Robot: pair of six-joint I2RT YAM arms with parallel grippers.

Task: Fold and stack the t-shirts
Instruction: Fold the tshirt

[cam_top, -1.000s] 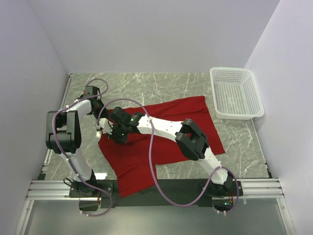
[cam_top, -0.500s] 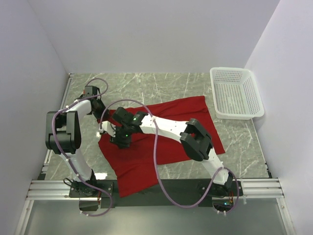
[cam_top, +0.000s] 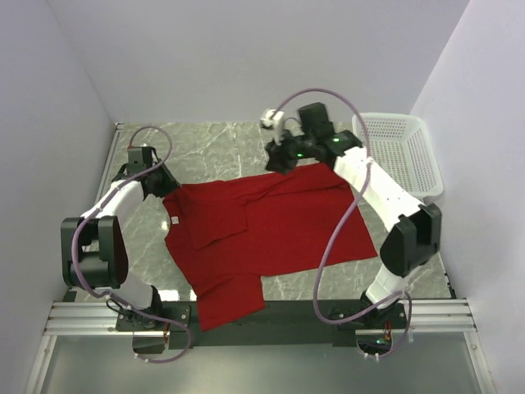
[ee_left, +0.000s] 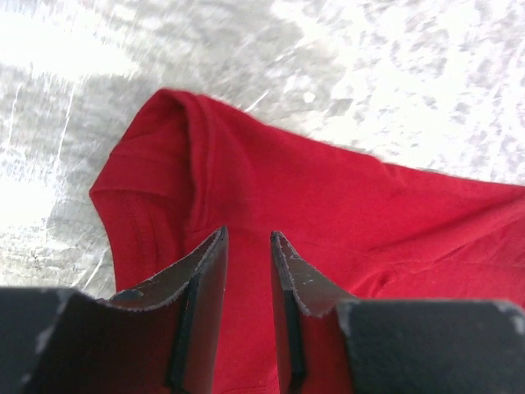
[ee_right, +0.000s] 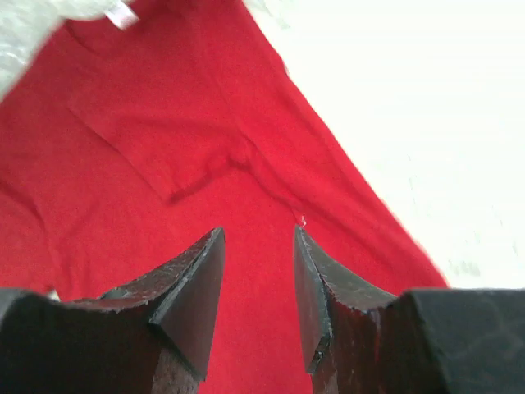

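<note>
No writing, brand, number or sign can be read anywhere. The small white tag [ee_right: 120,14] on the red t-shirt [cam_top: 271,230] shows no legible print.

Top view high, looking down; wrist views close; all share t-shirt [cam_top: 279,223].

Matt cloth t-shirt [cam_top: 279,226], seemingly polished stone table [cam_top: 221,144]

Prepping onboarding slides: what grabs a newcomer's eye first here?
A deep red t-shirt lies spread across the marble table. Both arms reach over it: the left pincer at its far-left sleeve, the right pincer above its far edge. A white mesh basket sits at the far right.
</note>
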